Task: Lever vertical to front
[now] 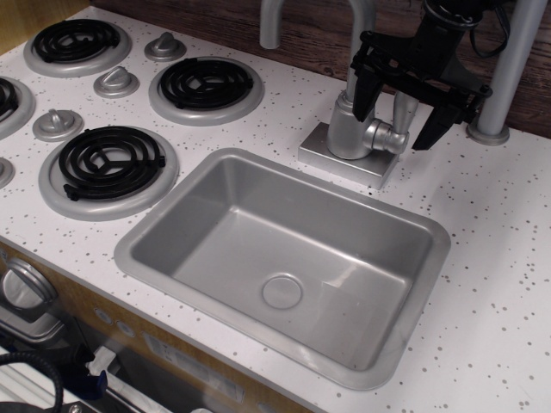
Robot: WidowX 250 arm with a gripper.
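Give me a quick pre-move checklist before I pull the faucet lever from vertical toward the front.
1. Lever upright at start: ok, rod rises from its pivot.
2. Gripper jaws open: ok, black fingers stand apart.
3. Jaws straddle the lever: ok, one finger on each side.
4. Jaws touching the lever: cannot tell, rod partly hidden.
5. Path to the front free: ok, only the sink lies there.
6. Clear of the spout: cannot tell, it rises close behind the left finger.
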